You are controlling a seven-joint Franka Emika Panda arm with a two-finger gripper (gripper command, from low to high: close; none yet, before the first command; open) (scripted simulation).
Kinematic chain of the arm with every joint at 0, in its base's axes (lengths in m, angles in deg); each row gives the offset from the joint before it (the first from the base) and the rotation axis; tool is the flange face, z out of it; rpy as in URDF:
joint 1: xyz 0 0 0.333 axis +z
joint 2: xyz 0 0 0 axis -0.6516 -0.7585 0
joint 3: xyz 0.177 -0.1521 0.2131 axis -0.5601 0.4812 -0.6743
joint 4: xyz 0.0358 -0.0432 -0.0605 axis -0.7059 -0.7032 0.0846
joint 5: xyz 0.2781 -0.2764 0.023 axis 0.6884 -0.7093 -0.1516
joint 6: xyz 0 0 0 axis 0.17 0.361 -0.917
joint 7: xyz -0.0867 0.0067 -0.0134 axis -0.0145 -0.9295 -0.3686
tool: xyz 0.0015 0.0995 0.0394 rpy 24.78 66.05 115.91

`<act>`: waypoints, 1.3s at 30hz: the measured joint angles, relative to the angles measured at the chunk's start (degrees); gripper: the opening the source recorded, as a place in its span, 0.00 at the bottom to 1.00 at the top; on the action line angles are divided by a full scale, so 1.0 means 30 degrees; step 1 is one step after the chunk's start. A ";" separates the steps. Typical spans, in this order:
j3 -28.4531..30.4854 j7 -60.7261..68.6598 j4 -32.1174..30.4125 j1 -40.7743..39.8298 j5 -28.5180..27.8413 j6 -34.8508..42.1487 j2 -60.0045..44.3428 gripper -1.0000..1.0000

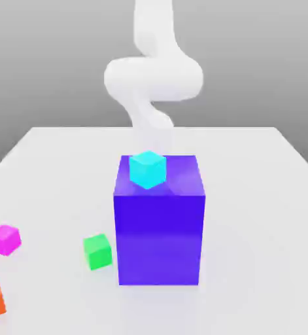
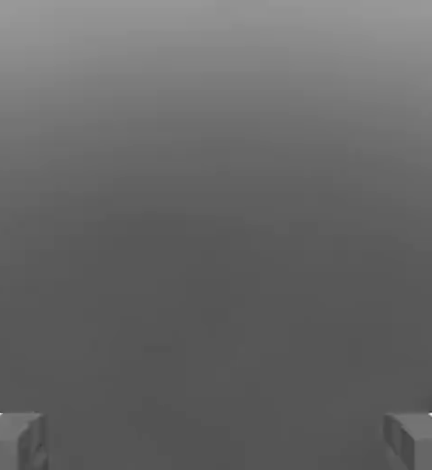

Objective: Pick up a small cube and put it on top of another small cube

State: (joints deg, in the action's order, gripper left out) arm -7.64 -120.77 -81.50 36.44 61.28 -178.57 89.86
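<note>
With my gripper point(image 2: 216, 441) spread wide and empty, I'd pinch the rigid, light-looking magenta cube point(image 1: 4, 239), near the table's point(image 1: 261, 196) front-left corner, across opposite flat faces.

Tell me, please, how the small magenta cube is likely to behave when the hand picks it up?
The magenta cube looks rigid with flat faces, so it should probably sit steady between the fingers rather than roll. Being small, it is likely light and might slide if nudged off-centre. Its flat underside should rest stably on the similarly sized green cube.
</note>
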 joint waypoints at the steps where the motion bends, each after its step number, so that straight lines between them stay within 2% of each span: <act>1: -0.0135 -0.0713 -0.0151 -0.0596 -0.0275 -0.0232 -0.0516 0.50; 13: -0.0599 -0.8562 -0.1798 -0.6512 -0.3240 -0.2713 -0.6329 0.50; 24: 0.1010 -1.4686 -0.3325 -1.0166 -0.4522 -0.5083 -1.1493 0.50; 31: 0.2075 -1.6952 -0.4402 -1.2523 -0.3053 -0.6869 -1.4563 0.50; 39: 0.1877 -1.7003 -0.5326 -1.4511 0.1449 -0.9136 -1.7976 0.50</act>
State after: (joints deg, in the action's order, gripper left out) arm -2.01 -171.78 -97.47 -7.09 65.62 -205.97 35.94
